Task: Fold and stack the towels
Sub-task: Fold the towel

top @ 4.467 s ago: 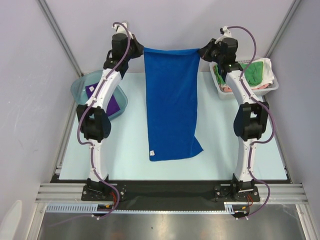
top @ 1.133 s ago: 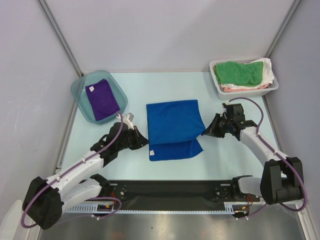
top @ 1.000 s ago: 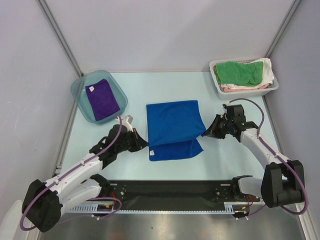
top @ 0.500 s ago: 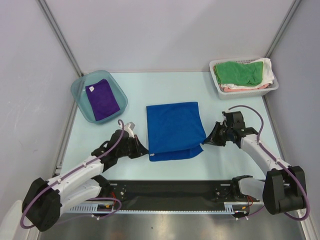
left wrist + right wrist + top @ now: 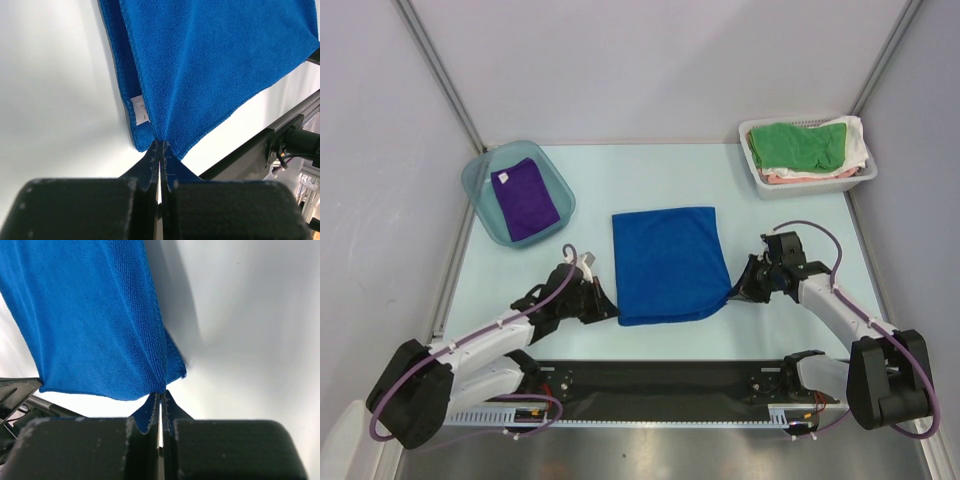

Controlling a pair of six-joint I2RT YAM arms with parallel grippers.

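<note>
The top layer of the royal blue towel (image 5: 667, 262) has been drawn nearer in the last half-second and now covers the lower one, mid-table (image 5: 620, 175). At 1 o'clock, a green towel (image 5: 798, 145) tops the white basket (image 5: 815, 183); at 10 o'clock, a purple towel (image 5: 525, 200) lies in the teal tub (image 5: 480, 180). The left gripper (image 5: 610, 312) and right gripper (image 5: 732, 296) are clamped on the blue towel's 7 and 4 o'clock corners.

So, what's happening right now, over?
Left pincer and right pincer shut on blue towel corners. Towel folded double on table. Nothing in the way.
</note>
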